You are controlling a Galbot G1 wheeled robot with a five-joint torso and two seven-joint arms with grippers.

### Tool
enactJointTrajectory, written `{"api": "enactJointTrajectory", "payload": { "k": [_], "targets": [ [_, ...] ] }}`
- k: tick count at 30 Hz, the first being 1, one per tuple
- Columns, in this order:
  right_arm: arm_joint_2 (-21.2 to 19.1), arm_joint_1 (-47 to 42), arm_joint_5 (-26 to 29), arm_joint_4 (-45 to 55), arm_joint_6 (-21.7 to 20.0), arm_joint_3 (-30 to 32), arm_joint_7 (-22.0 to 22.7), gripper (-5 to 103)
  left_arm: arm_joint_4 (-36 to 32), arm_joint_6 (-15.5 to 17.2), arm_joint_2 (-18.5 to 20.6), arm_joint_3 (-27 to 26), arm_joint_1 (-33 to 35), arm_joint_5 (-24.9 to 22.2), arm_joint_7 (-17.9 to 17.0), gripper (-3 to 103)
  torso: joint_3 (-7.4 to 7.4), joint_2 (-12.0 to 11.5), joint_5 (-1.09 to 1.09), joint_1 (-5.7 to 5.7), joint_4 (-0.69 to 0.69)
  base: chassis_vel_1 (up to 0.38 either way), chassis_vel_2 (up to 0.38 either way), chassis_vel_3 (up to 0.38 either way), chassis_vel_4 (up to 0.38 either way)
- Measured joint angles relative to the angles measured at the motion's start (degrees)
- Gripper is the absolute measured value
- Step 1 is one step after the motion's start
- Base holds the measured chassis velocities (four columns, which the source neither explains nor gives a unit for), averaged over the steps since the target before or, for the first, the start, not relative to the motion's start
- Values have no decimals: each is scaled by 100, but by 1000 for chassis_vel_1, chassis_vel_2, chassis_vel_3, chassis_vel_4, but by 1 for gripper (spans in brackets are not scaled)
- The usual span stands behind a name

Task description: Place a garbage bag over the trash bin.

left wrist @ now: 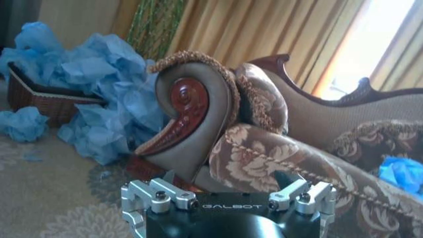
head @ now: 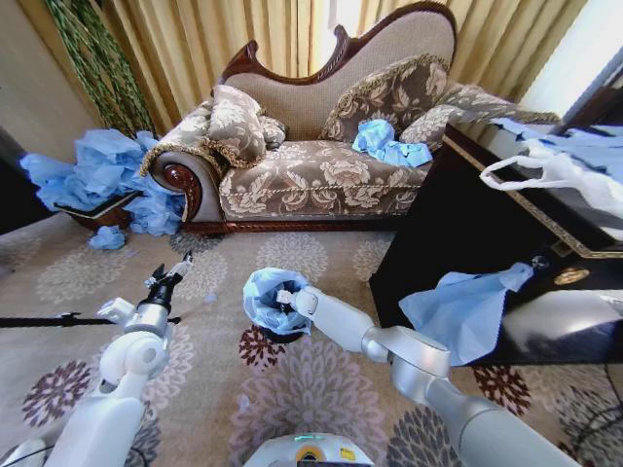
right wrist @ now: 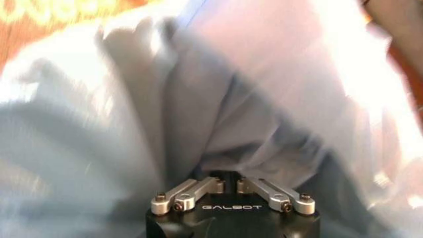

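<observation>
The garbage bag (head: 265, 292), thin light-blue film, is bunched over the top of the trash bin (head: 283, 335), a small black cylinder on the patterned carpet in the middle of the head view. My right gripper (head: 285, 297) reaches into the bag's opening from the right. In the right wrist view its links are drawn together and its tips are buried in a fold of the garbage bag (right wrist: 218, 99), which surrounds it. My left gripper (head: 169, 280) hovers above the carpet, apart from the bin and to its left, with its links (left wrist: 158, 196) spread and nothing held.
An ornate sofa (head: 321, 175) stands behind, with a blue bag (head: 389, 146) on its seat. A basket heaped with blue bags (head: 97, 180) sits at the left. A black cabinet (head: 458, 243) at the right carries a white handled bag (head: 555, 170) and a hanging blue bag (head: 465, 309).
</observation>
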Motion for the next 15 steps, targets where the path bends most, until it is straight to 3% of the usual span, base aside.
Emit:
{"api": "enactJointTrajectory", "payload": {
  "k": [2,6,10,11,15],
  "targets": [
    [0,4,48,126,-4,100,14,9,28,0,72,32,-16,7,0,100,0,0,0,0,0,0,0,0,0],
    [-2,59,343,786,-243,226,21,30,88,51,380,122,-131,-41,-65,100,0,0,-1,0,0,0,0,0,0],
    [-1,99,524,1209,-416,140,22,35,133,75,504,204,-211,-59,-89,100,0,0,0,0,0,0,0,0,0],
    [1,134,687,1503,-520,40,29,46,156,103,567,294,-271,-58,-118,100,0,0,-1,0,3,0,0,0,0],
    [-11,182,812,1899,-601,-98,29,57,168,135,626,517,-374,-21,-177,100,0,0,0,0,5,0,0,0,0]
  ]
}}
